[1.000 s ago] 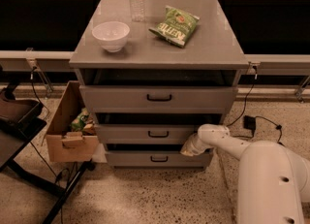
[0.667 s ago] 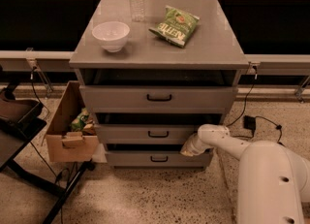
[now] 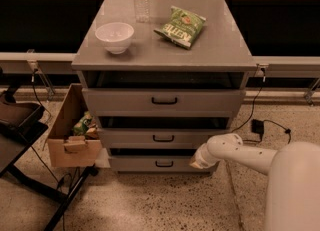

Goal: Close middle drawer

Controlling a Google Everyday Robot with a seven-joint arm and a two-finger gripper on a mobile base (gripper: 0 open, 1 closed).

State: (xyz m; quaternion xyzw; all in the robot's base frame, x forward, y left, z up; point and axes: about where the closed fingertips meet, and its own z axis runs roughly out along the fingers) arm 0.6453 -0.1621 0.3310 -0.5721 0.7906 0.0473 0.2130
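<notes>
Only the claw shifted over the last second. Claw point(image 3: 196, 162) low, just under the right corner of the middle drawer point(image 3: 130, 137); wide or narrow, cannot tell. Drawer slightly out, dark gap above: closing push seemingly yet to land.

On cabinet top point(image 3: 220, 47), bowl point(image 3: 114, 36) left of bag point(image 3: 181, 26), claw point(image 3: 196, 162) at right end of bottom drawer point(image 3: 135, 164), under middle drawer point(image 3: 130, 138)

Dim, warm light from above: the worktop point(image 3: 220, 45) is brightest, deep shadow fills the gap above the middle drawer point(image 3: 163, 138), and the gripper point(image 3: 198, 161) by its lower right corner shows pale.
</notes>
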